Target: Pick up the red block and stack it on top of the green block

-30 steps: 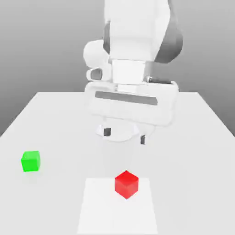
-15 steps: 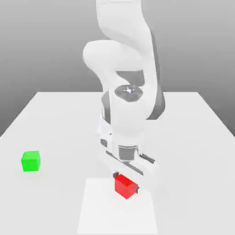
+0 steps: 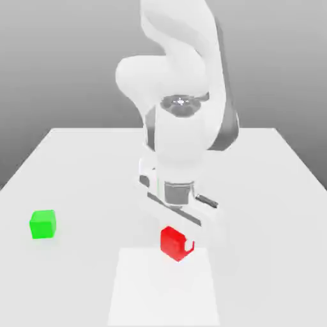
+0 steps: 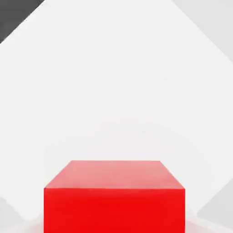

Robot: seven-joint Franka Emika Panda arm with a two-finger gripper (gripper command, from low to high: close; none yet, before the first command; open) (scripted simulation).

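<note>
My gripper is shut on the red block, near the front middle of the white table. A white finger shows against the cube's side. The cube hangs just above a paler square patch on the table. In the hand view the red block sits close under the camera with the white table behind it. The green block rests on the table far off toward the exterior view's left, well apart from the gripper.
The white arm rises behind the gripper over the table's middle. The table's side edges slope in toward the back. A dark area beyond the table edge appears in the hand view.
The arm came down from above the table onto the red block, the fingers shut on it, and the block has since risen slightly off the pale patch. The green block has not moved.
</note>
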